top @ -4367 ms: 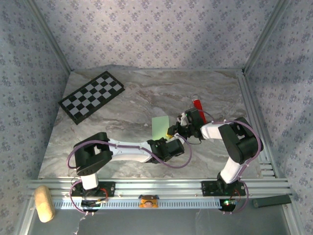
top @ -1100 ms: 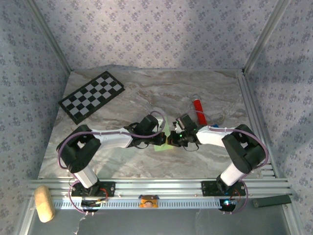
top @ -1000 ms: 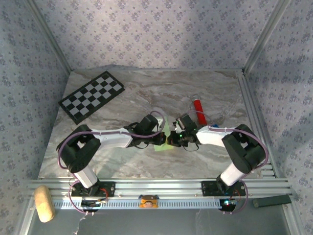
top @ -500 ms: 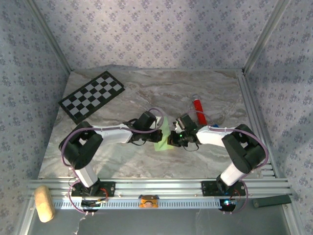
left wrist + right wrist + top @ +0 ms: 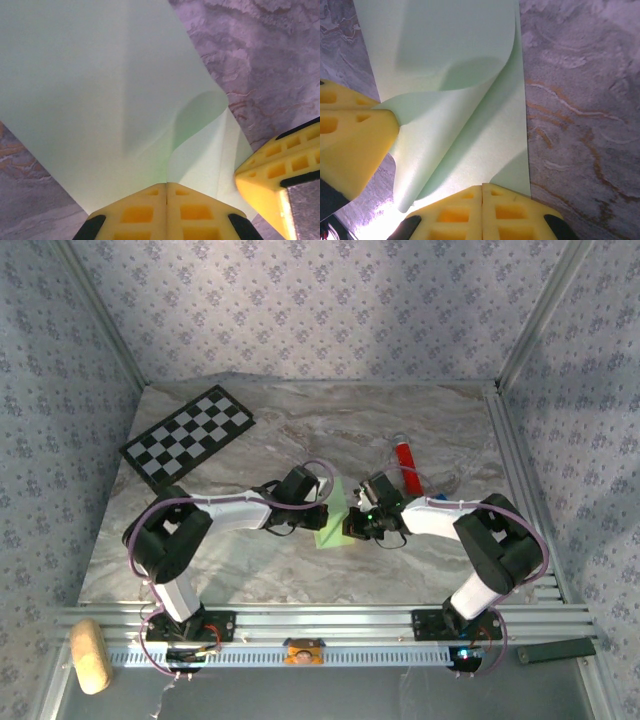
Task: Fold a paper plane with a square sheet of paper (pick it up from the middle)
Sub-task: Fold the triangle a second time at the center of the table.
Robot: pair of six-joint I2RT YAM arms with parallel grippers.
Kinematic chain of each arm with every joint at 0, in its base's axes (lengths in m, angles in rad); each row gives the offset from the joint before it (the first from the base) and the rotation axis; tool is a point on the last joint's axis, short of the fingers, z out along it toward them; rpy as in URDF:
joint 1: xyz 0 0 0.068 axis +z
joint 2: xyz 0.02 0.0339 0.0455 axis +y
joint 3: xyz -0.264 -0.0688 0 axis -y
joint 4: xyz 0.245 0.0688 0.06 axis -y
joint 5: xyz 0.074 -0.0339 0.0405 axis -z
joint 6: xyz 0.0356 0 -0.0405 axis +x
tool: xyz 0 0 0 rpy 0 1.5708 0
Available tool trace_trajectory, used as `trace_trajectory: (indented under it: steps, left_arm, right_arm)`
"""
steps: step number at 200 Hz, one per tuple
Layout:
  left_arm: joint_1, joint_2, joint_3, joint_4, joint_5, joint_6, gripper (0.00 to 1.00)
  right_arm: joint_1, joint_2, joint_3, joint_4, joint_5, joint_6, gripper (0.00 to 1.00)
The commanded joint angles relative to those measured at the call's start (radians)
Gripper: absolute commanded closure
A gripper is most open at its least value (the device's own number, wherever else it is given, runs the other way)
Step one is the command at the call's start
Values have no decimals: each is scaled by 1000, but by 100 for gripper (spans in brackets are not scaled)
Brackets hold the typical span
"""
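**Position.** The square sheet of paper [image 5: 333, 516], light green, is on the marble table [image 5: 300, 430]. It is to the left of the red cylindrical tube [image 5: 406, 456] and nearer the arm bases than the tube is, close to it but not touching. Part of the sheet is raised off the surface between the two arms.

**Left gripper** [image 5: 166, 200]. It is clenched on the sheet, with the yellow fingertips pressed together and the paper's edge caught between them. In the top view this gripper [image 5: 322, 512] is at the side of the sheet farther from the tube.

**Right gripper** [image 5: 482, 204]. It is likewise clenched on the sheet, pinching a near edge with no gap between the fingertips. In the top view it [image 5: 350, 527] is at the side of the sheet facing the tube.

**State of the paper.** From the right wrist, one layer [image 5: 460, 50] is seen curling over a flatter layer beneath it. The bend is rounded, not pressed flat. It cannot be told whether any crease has been set.

**Progress (judged).** The sheet has been taken up and a first fold-over appears to be in hand. No pointed nose, centre crease or wing is visible. Nearly all of the folding is therefore judged to be left: the current bend must be flattened, then the corner folds and wing folds made.
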Motion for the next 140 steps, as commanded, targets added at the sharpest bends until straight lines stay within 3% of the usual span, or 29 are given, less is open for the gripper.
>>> trace_trajectory:
  steps: [1,140]
  left_arm:
    - [5,12,30,-27,-23,22,100]
    - [15,24,42,-55,-67,53,100]
  right_arm:
    - [-7,25,3,-81,37,-12,93]
    - [-7,37,5,-92,40,-15,93]
